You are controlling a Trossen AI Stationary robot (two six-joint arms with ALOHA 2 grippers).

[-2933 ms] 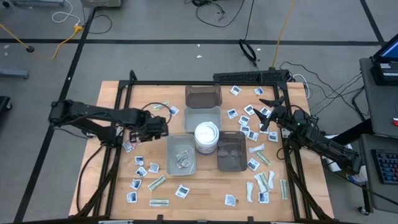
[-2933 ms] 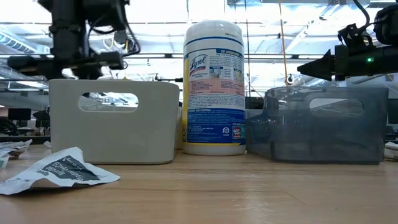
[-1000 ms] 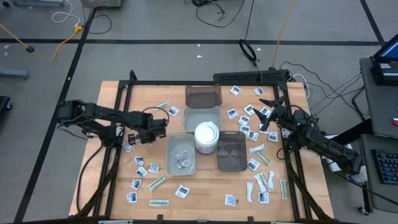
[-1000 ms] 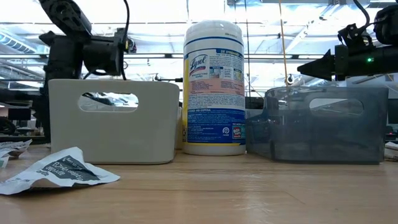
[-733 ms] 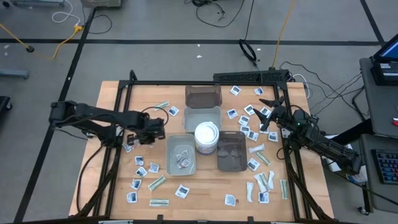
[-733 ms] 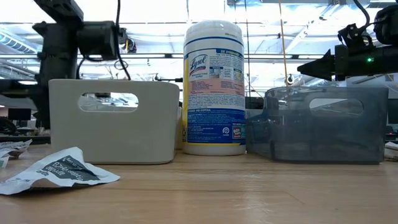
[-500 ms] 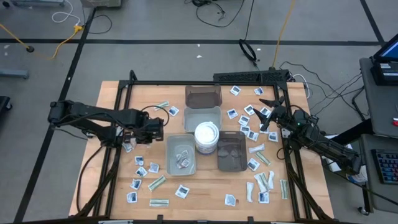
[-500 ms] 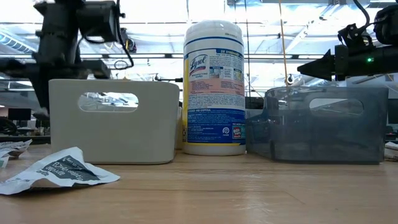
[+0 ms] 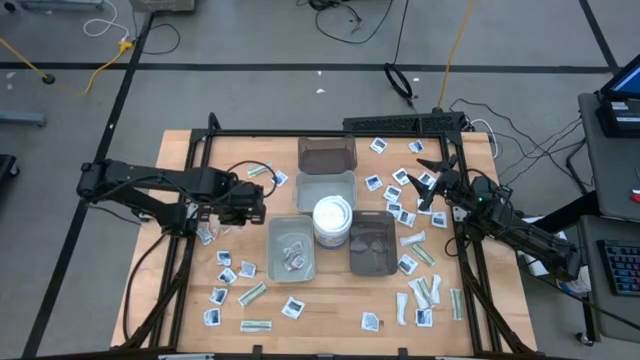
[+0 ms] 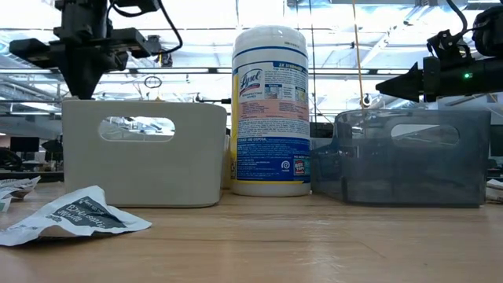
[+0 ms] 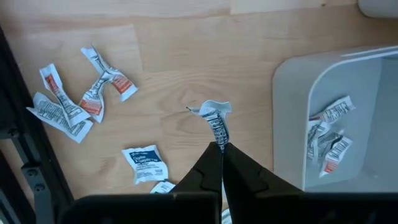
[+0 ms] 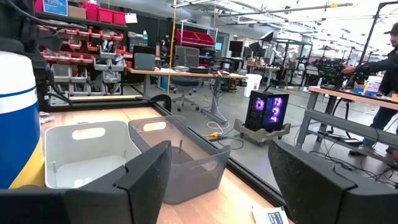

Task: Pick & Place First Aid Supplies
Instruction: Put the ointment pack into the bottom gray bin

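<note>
Your wooden surface (image 9: 330, 300) carries four trays around a round white tub (image 9: 332, 217): a dark tray (image 9: 327, 154) at the far side, a pale grey tray (image 9: 325, 187) next to it, a grey tray (image 9: 292, 250) on the left arm's side and a dark translucent tray (image 9: 372, 243) on the right arm's side. In the low view the two far trays are hidden behind the tub and the near trays.

The first aid supplies (image 9: 408, 217) lie scattered on both sides of the trays; a few sit inside the grey tray, and their print is too small for you to read from above.

Your left gripper (image 11: 221, 148) hangs just beside the grey tray's outer wall, its fingers pinched together on one narrow packet (image 11: 216, 119) that sticks out crumpled past the tips, above bare wood.

Your right gripper (image 9: 424, 188) waits over the packets at the surface's far right, fingers spread wide and holding nothing. Its wrist view shows both fingertips.
</note>
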